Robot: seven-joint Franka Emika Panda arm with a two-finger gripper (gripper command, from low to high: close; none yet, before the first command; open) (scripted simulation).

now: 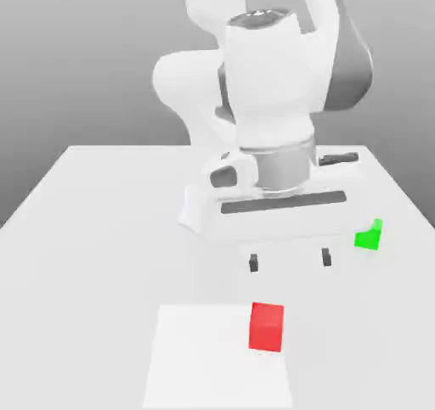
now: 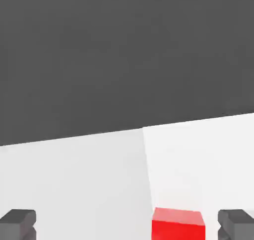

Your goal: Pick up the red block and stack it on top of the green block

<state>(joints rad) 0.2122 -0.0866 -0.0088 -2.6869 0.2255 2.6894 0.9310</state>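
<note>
The red block (image 1: 266, 326) rests on a brighter white square patch (image 1: 204, 357) near the front of the table. In the hand view the red block (image 2: 178, 224) lies between the two dark fingertips, closer to one of them. The green block (image 1: 370, 234) sits at the exterior view's right, partly behind the hand. My gripper (image 1: 290, 261) hovers above the table, behind the red block, open with nothing between its fingers.
The white table (image 1: 102, 230) spreads wide to the exterior view's left. The arm's bulky white body (image 1: 263, 120) rises behind the hand. Beyond the table's far edge is plain grey background.
</note>
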